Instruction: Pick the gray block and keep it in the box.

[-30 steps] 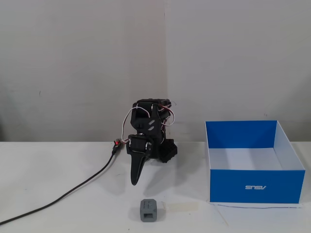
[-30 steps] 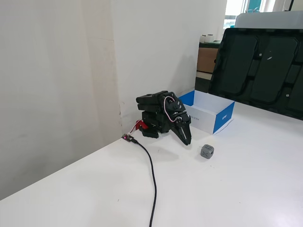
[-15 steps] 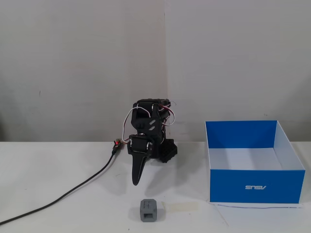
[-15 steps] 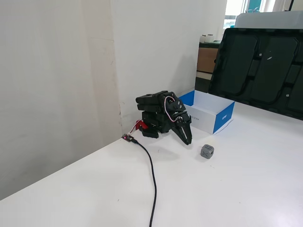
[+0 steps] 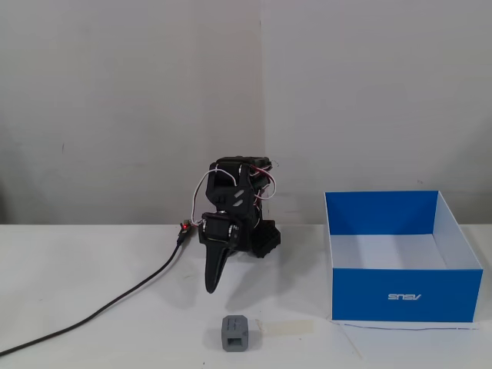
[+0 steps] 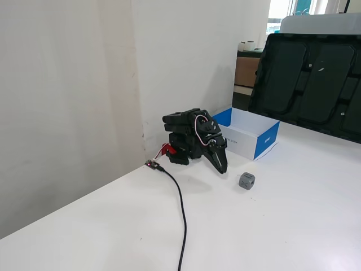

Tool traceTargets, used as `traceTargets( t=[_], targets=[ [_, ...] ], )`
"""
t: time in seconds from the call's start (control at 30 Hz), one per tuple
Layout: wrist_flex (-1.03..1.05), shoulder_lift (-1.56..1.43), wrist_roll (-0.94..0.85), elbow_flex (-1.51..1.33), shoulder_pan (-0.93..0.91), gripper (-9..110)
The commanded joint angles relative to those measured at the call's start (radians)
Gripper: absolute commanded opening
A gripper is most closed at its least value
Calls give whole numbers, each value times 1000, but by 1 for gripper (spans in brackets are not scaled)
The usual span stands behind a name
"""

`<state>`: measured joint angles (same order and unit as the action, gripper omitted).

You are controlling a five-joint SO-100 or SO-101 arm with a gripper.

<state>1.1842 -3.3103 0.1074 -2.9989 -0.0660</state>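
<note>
The gray block (image 5: pixel 234 333) (image 6: pixel 246 180), a small cube with recessed faces, rests on the white table near its front edge in a fixed view. The box (image 5: pixel 400 296) (image 6: pixel 266 140), blue-walled with a white floor, stands to the block's right in that view and holds nothing visible. The black arm is folded low by the wall. Its gripper (image 5: pixel 211 287) (image 6: pixel 223 168) points down at the table with its jaws together and nothing between them. It hovers behind the block and slightly to its left in that view, clearly apart from it.
A black cable (image 5: pixel 115 306) (image 6: pixel 183 217) runs from a red connector beside the arm base across the table. A strip of pale tape (image 5: pixel 288 327) lies beside the block. A large black tray (image 6: pixel 310 84) leans at the table's far side.
The gripper has stayed in place. The block and the box have not moved.
</note>
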Motion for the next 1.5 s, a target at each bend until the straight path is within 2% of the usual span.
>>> traceTargets(
  t=[0.0,0.8,1.27,1.33,1.4,1.47],
  targets=[
    [3,-72,11,121,28,0],
    [17,617,87,580,150,0],
    [6,1138,91,830,167,0],
    [0,1172,91,847,166,2],
    [-2,1200,92,853,173,16],
    [-14,1224,92,854,181,21]
  ],
)
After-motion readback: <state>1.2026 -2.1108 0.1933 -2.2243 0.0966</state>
